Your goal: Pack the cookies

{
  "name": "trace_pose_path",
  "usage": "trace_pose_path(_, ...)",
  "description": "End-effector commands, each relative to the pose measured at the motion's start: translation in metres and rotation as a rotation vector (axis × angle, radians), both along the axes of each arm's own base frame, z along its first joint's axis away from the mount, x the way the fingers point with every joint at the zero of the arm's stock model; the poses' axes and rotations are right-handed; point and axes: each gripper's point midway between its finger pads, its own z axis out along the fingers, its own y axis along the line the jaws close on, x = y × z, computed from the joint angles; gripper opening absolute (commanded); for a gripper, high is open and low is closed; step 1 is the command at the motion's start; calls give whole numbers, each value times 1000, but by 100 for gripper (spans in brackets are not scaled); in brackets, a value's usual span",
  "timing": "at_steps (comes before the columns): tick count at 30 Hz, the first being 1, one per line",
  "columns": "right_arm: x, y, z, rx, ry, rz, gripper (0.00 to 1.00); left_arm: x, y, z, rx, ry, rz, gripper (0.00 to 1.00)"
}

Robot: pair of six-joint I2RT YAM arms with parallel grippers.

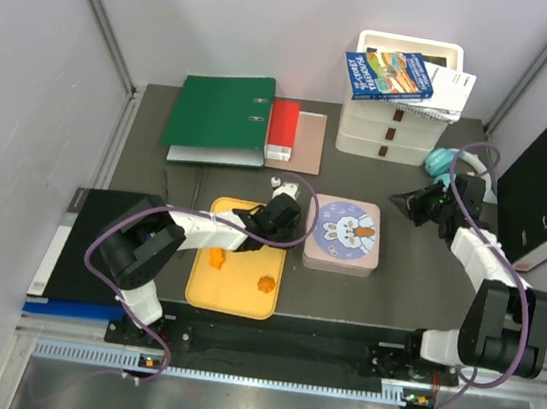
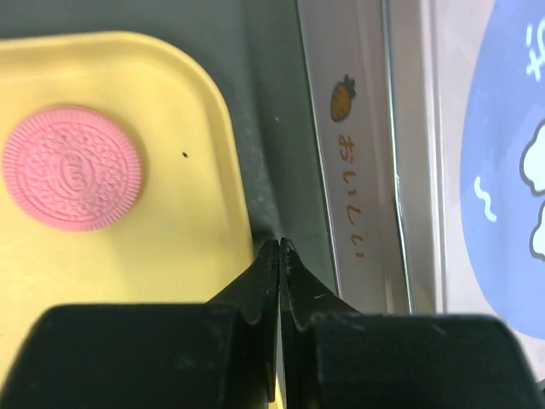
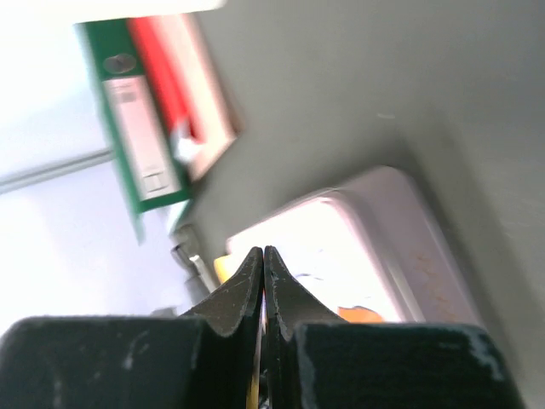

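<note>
My left gripper (image 2: 279, 249) is clenched on nothing, its tips pressed together over the narrow strip of dark bench (image 2: 272, 128) between the yellow tray (image 2: 183, 256) and the pink tin (image 2: 366, 170). What matters for my next move is which side the cookie is on. The pink cookie (image 2: 72, 168) lies flat on the tray, off to the left of my fingertips and a little ahead of them, apart from the rim, with bare tray all round it. The tin stands just beside me on the right. To pick the cookie up I would have to swing left over the rim and let the jaws part first. The cookie is round, so it has no long axis to line up with, and I judge any wrist angle will do. Two orange cookies (image 1: 216, 256) (image 1: 265, 283) sit further back on the same tray, toward my base, also on the left arm's side. My right gripper (image 3: 263, 256) is likewise shut and empty. It hangs over the bench on the far side of the tin, well apart from the tray, so the left arm is plainly the nearer one for every cookie I can see. The tin's bunny lid (image 1: 343, 232) looks to be on, and I reckon it must come off before anything goes in.
</note>
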Motion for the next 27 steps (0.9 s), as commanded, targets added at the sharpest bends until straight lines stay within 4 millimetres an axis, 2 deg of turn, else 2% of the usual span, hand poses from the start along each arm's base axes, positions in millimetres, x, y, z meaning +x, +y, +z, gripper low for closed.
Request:
trace_pose_path(1, 18, 36, 63, 91, -213, 176, 0, 13, 10, 17, -4, -42, 47, 2)
trace_pose_path(2, 18, 44, 56, 90, -197, 229, 1, 14, 10, 17, -5, -43, 43, 2)
trace_pose_path(3, 11, 64, 54, 120, -186, 317, 4, 17, 7, 21, -13, -49, 42, 2)
trace_pose_path(4, 12, 71, 56, 128, -190, 359, 6, 18, 5, 22, -19, -49, 39, 2)
trace_pose_path(5, 11, 73, 45, 138, -166, 384, 7, 20, 5, 23, -22, -51, 41, 2)
trace_pose_path(7, -1, 99, 40, 167, -161, 478, 11, 22, 0, 28, -38, -52, 34, 2)
trace_pose_path(10, -10, 115, 25, 180, -131, 549, 15, 25, -4, 33, -58, -54, 34, 2)
trace_pose_path(16, -26, 128, -4, 204, -69, 634, 15, 29, -10, 38, -92, -48, 40, 2)
trace_pose_path(22, -32, 142, -20, 204, -18, 692, 16, 35, -17, 42, -143, -47, 48, 2)
trace_pose_path(27, -42, 145, -37, 195, 64, 704, 17, 41, -23, 46, -186, -50, 51, 2)
